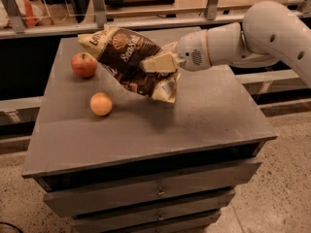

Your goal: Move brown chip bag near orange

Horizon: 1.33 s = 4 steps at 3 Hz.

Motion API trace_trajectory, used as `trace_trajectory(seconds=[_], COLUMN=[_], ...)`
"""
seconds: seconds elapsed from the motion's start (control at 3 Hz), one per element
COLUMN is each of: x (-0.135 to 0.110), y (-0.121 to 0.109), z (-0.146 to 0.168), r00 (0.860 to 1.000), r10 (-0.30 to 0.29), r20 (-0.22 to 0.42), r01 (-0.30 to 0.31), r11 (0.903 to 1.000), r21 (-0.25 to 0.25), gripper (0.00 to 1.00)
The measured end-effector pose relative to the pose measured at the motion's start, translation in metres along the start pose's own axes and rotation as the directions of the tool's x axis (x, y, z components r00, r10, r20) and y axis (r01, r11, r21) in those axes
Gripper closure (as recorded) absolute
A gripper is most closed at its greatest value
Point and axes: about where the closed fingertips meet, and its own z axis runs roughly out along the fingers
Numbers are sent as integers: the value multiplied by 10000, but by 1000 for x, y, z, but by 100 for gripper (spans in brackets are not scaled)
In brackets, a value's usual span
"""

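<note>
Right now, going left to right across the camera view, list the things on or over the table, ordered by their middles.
red apple → orange → brown chip bag, held in the air → gripper, shut on the bag's right part → robot arm

The brown chip bag [127, 57] is carrying the only legible print: slanted white lettering appearing to read "Sea Salt", sitting just below a cream shell logo [119, 40]. Letters on its yellow upper end are proving too small to read. The gripper [158, 63] is clamping the bag's right side, holding it above the table [204, 125], nearer the far edge.
</note>
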Motion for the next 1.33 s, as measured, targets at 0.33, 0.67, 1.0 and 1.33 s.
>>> trace_trajectory(seconds=[0.33, 0.67, 1.0, 1.33], x=[2, 6, 10, 13], y=[0, 0, 0, -2], z=[3, 5, 8, 8], r00=[9998, 9995, 9995, 9992], r10=[-196, -279, -195, -46], r20=[-77, -152, -233, -388], r01=[197, 281, 201, 67], r11=[9998, 9995, 9994, 9985], r21=[55, 146, 266, 540], gripper=[100, 100, 83, 58])
